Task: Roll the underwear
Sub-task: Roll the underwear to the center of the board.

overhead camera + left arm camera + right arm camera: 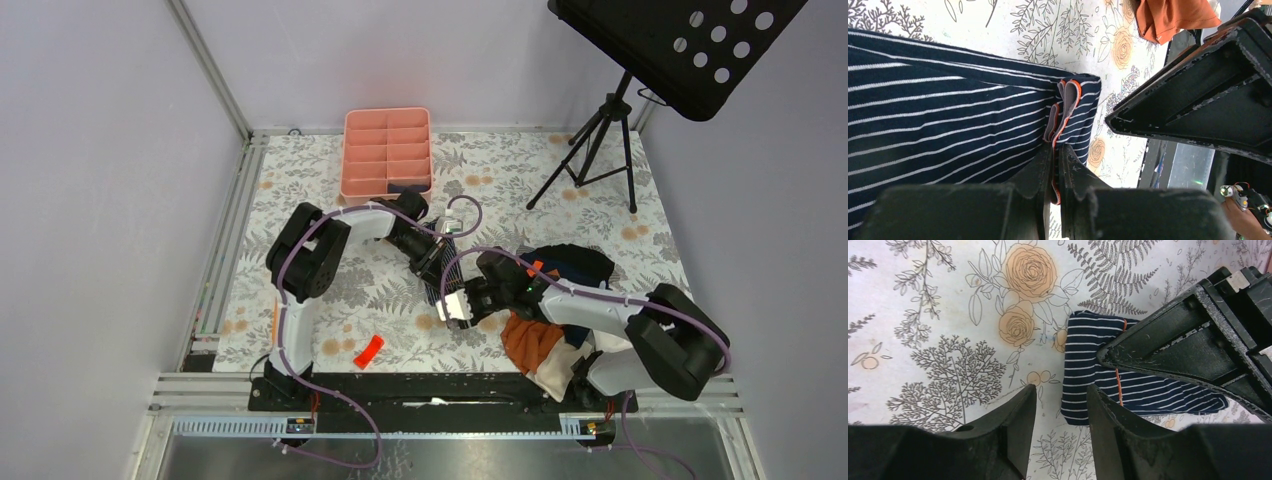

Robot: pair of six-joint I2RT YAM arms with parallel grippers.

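The dark navy underwear with thin white stripes [436, 283] lies partly folded on the flowered table mat. In the left wrist view the underwear [948, 115] fills the left side, and my left gripper [1055, 150] is shut on its orange-edged waistband fold [1068, 102]. My left gripper [432, 258] sits over the cloth's near end. My right gripper [1061, 392] is open and empty, its jaws on either side of the underwear's near end [1093, 365], not touching. It also shows in the top view [450, 300]. A plain navy pair with a tan waistband is not clearly visible.
A pile of clothes lies at the right: an orange garment [530, 340], dark cloth [575, 262], pale cloth. A pink divided tray [387, 152] stands at the back, with something dark in one compartment. A small red object [368, 350] lies near the front. A music-stand tripod [600, 130] stands back right.
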